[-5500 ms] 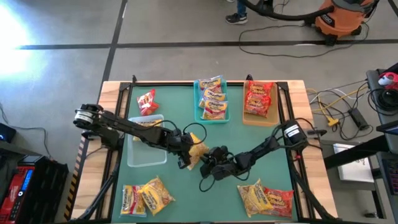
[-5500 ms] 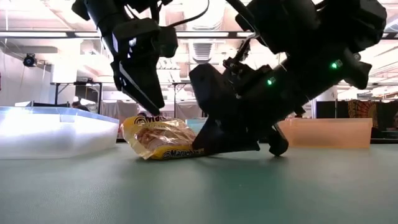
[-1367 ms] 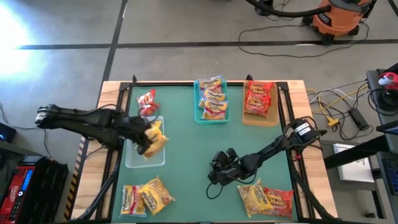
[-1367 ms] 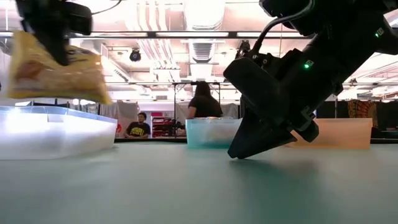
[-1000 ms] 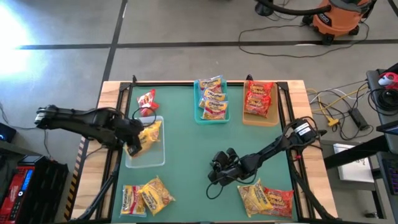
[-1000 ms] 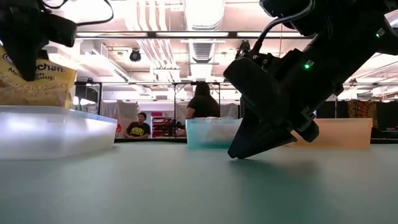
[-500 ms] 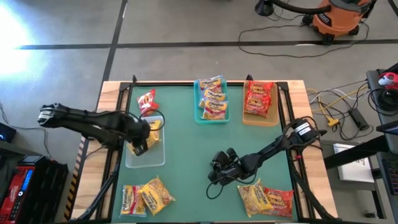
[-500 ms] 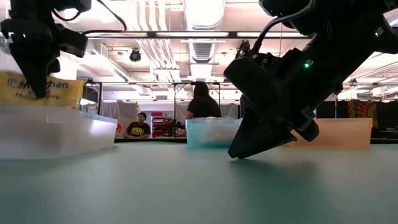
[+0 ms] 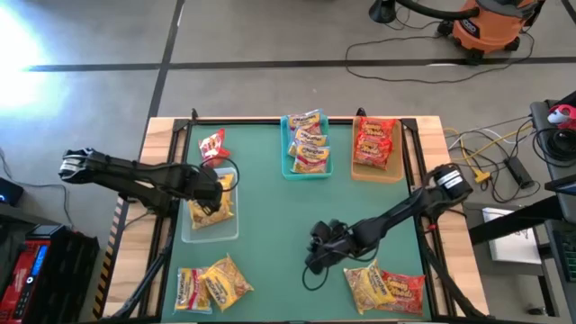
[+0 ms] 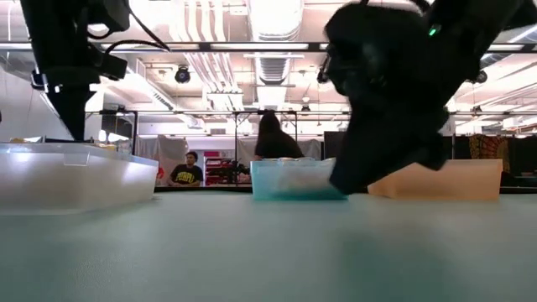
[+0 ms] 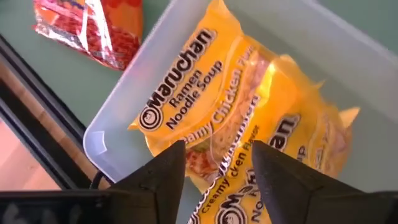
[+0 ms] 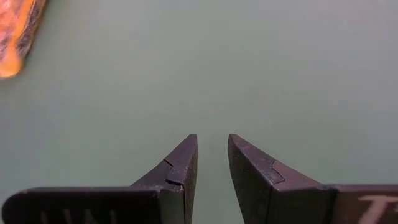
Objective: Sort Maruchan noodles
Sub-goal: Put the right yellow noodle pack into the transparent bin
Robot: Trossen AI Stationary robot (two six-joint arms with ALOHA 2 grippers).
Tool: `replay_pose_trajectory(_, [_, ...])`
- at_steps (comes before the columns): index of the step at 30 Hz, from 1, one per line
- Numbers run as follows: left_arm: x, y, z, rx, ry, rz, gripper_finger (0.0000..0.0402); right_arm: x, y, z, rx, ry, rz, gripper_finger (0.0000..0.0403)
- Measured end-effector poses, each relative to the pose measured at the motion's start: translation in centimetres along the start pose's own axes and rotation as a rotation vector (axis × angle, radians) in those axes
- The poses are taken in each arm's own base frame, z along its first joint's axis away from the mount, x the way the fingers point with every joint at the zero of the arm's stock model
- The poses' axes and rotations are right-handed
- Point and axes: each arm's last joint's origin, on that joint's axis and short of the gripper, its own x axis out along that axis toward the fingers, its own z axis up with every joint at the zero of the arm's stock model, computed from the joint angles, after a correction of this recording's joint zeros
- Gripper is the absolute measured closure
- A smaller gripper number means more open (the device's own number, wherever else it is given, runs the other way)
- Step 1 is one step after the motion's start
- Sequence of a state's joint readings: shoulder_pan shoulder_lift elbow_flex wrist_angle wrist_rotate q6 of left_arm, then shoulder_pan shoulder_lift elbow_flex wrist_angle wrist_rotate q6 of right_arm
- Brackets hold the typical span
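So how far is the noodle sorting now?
Done: pink-banded packets fill the teal tray, red packets the tan tray. In hand: the open left tool over yellow packets in the clear tray. Left: a stray red packet and both near-edge piles.

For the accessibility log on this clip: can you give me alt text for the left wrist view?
Two yellow Maruchan creamy chicken ramen packets lie overlapping in a clear plastic tray, with the left gripper just above them, fingers apart and holding nothing. A red packet lies on the green table surface outside the tray.
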State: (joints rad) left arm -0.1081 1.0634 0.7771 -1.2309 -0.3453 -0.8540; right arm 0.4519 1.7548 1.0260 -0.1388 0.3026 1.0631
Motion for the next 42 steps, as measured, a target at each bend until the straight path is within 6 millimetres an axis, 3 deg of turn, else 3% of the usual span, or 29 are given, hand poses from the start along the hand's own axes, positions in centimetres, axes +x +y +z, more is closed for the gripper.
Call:
replay_pose_trajectory(7, [-2.1,-0.3,1.5,-0.069,-0.113,-0.056,0.0228,-3.0,0.8,0.0,0.131,0.171,0.099,0.0323])
replay_pose_trajectory(13, [-4.9,-2.7,3.8,-0.139,-0.343,-0.338,0.0228,-6.3,1.8,-1.2,0.189,0.246,0.151,0.0323])
replay_pose_trajectory(17, [-6.2,-4.7,4.7,-0.138,-0.491,-0.523,0.0228,-8.0,2.5,-3.0,0.268,0.321,0.155,0.0323])
replay_pose_trajectory(26, [-7.2,-9.5,4.9,-0.116,-0.598,-0.743,0.0228,-11.0,3.5,-8.1,0.308,0.612,0.136,0.0323])
replay_pose_trajectory(34, [-6.3,-13.9,6.1,-0.183,-0.678,-0.893,0.0228,-12.1,1.5,-10.6,0.282,0.678,-0.134,0.0323])
replay_pose_trajectory(42, [-5.9,-16.5,6.9,-0.228,-0.732,-1.081,0.0228,-10.9,-0.4,-10.6,0.103,0.548,-0.303,0.0323])
